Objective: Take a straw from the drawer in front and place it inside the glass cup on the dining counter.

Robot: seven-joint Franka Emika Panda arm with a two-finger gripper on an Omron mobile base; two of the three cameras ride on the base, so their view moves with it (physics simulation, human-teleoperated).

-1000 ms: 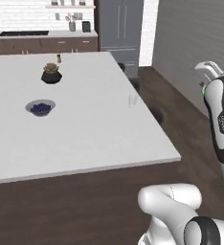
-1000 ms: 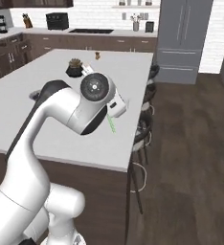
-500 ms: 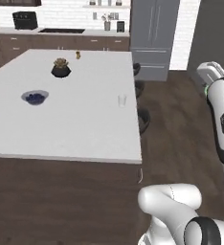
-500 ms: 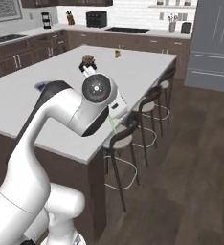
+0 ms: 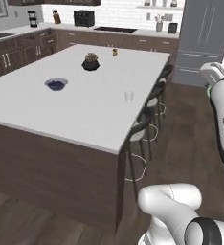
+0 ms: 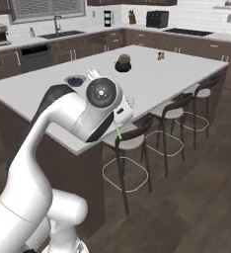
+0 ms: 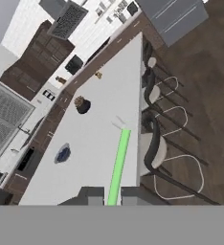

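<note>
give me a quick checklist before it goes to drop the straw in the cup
1. Straw in the grip: ok, it rises from between the tips of the shut gripper in the hand view.
2. Glass cup upright: ok, it stands on the dining counter near the edge with the stools.
3. Cup free to receive: ok, the blue bowl and the dark pot sit well apart from it.
4. Straw over the cup: not ok, the hand is off the counter, beside the stools.
5. Straw lined up with the cup's mouth: cannot tell, the cup is too small in the hand view.
</note>
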